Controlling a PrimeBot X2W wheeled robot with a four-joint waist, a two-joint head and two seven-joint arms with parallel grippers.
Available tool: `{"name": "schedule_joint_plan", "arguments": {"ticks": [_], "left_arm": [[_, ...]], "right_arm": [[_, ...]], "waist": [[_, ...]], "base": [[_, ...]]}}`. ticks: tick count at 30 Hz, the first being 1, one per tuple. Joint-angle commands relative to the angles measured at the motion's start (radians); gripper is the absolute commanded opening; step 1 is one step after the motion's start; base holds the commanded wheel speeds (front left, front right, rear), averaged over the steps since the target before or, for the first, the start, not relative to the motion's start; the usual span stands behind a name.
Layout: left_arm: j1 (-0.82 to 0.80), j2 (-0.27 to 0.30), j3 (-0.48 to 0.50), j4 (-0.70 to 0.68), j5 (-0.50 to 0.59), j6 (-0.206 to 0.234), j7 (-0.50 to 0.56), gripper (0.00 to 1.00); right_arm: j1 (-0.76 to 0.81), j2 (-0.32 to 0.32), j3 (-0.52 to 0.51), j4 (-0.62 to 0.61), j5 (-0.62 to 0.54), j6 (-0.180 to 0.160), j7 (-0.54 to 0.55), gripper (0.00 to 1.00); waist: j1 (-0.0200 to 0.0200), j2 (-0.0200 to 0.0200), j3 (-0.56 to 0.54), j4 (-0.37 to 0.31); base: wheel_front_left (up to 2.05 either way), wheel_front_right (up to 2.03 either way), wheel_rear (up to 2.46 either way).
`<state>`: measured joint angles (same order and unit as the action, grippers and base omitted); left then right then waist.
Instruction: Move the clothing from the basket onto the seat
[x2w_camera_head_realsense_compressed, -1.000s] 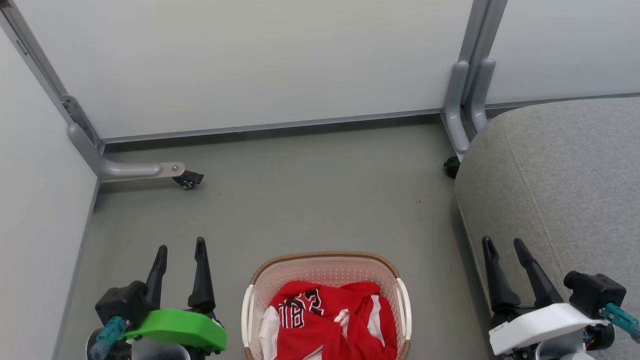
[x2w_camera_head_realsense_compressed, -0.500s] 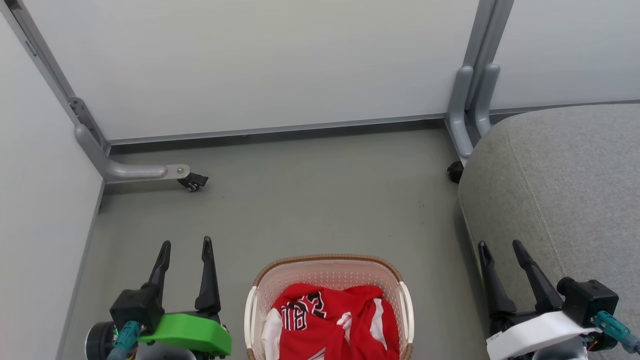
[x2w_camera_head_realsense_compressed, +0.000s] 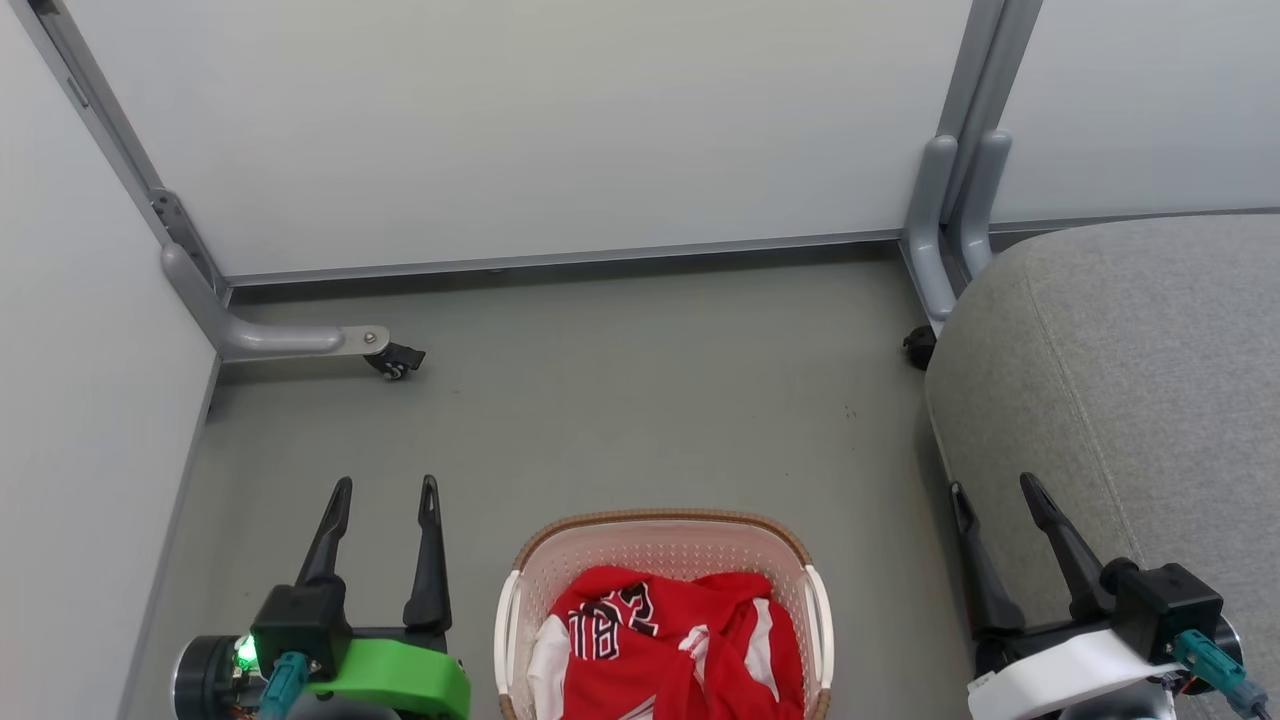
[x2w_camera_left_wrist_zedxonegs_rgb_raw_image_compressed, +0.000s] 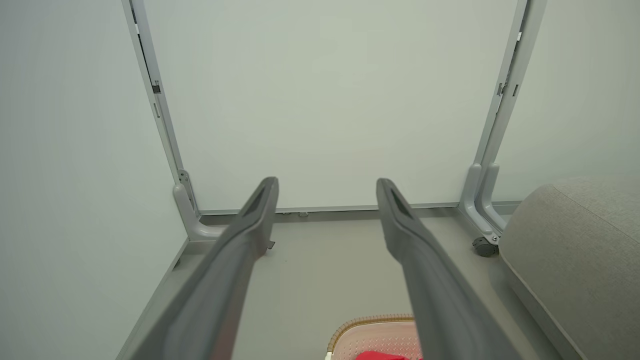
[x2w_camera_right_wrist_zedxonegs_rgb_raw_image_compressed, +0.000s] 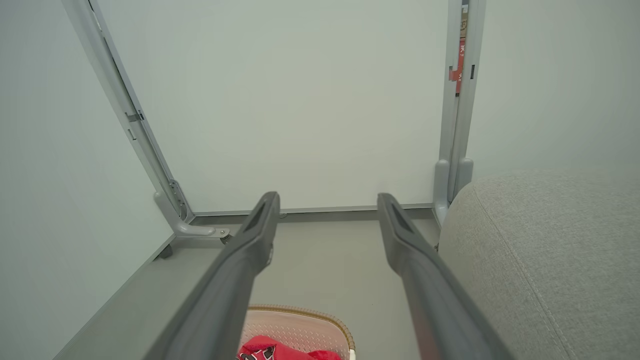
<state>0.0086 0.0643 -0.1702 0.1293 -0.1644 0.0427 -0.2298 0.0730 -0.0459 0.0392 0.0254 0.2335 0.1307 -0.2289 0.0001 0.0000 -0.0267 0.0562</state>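
Red clothing (x2w_camera_head_realsense_compressed: 670, 640) with white trim and black-and-white numerals lies bunched in the cream basket (x2w_camera_head_realsense_compressed: 660, 535) at the bottom middle of the head view. A bit of the red cloth (x2w_camera_right_wrist_zedxonegs_rgb_raw_image_compressed: 280, 350) and the basket's brown rim (x2w_camera_right_wrist_zedxonegs_rgb_raw_image_compressed: 320, 316) show low in the right wrist view, and the basket's rim (x2w_camera_left_wrist_zedxonegs_rgb_raw_image_compressed: 370, 320) shows low in the left wrist view. The grey seat (x2w_camera_head_realsense_compressed: 1130, 370) fills the right side. My left gripper (x2w_camera_head_realsense_compressed: 385, 490) stands open left of the basket, empty. Over the seat's near edge my right gripper (x2w_camera_head_realsense_compressed: 995, 490) is open and empty too.
Pale partition panels wall in the far side and the left. A grey partition foot with a black caster (x2w_camera_head_realsense_compressed: 395, 360) juts onto the floor at the left, and a second caster (x2w_camera_head_realsense_compressed: 917, 345) sits by the seat's far corner. Grey floor (x2w_camera_head_realsense_compressed: 640, 400) lies beyond the basket.
The whole head view has shifted, so the camera moved. Both grippers sit about as high in the picture as before, still open. The clothing and basket lie as before.
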Motion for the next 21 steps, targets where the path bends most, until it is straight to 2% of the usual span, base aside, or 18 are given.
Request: {"name": "schedule_joint_plan", "arguments": {"ticks": [1,17,21], "left_arm": [[0.009,0.000,-0.001,-0.007,0.028,-0.005,-0.009,1.00],[0.021,-0.003,-0.009,-0.011,0.153,0.000,-0.038,1.00],[0.023,-0.004,-0.005,-0.009,0.150,-0.003,-0.036,1.00]], "right_arm": [[0.015,-0.006,0.001,-0.009,-0.023,0.000,-0.009,1.00],[0.023,-0.007,0.021,-0.023,-0.119,0.000,-0.039,1.00],[0.022,-0.007,0.023,-0.019,-0.121,0.000,-0.037,1.00]], "waist": [[-0.0001,0.0000,-0.001,0.002],[-0.0001,0.0000,-0.010,0.009],[-0.0001,0.0000,-0.012,0.008]], "base": [[0.00,0.00,0.00],[0.00,0.00,0.00],[0.00,0.00,0.00]]}}
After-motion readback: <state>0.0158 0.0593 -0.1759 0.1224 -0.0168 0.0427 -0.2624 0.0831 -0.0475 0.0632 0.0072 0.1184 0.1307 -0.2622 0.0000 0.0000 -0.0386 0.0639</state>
